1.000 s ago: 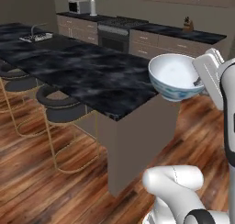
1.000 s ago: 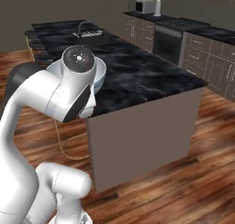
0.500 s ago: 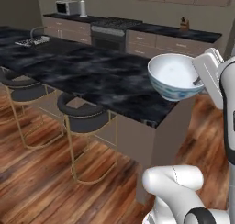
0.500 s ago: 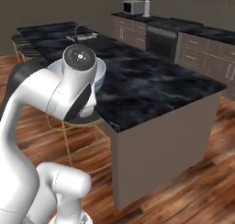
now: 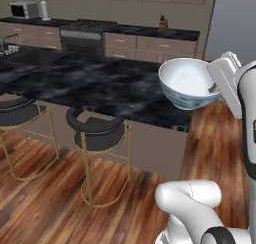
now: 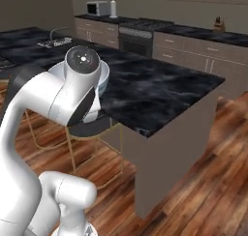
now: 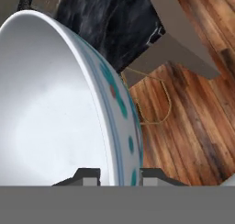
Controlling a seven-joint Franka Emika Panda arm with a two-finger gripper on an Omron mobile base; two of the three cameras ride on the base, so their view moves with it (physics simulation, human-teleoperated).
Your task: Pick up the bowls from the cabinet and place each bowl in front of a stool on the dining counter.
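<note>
White, blue-patterned bowl (image 5: 187, 83) hangs tilted in the air just off the worktop's (image 5: 100, 85) end, above the floor, the tool (image 7: 120, 176) pinching its rim only. That thin grip could slip and drop it; nearest stool (image 5: 95, 128) sits well aside.

A domestic kitchen was indicated. A black marble island counter (image 5: 100, 85) was observed on wood plank flooring (image 5: 45, 208), with cushioned stools (image 5: 97, 128) tucked beside it. Behind the island, a range (image 5: 82, 35), a microwave (image 5: 24, 9) and drawer units (image 5: 150, 45) were noted.
</note>
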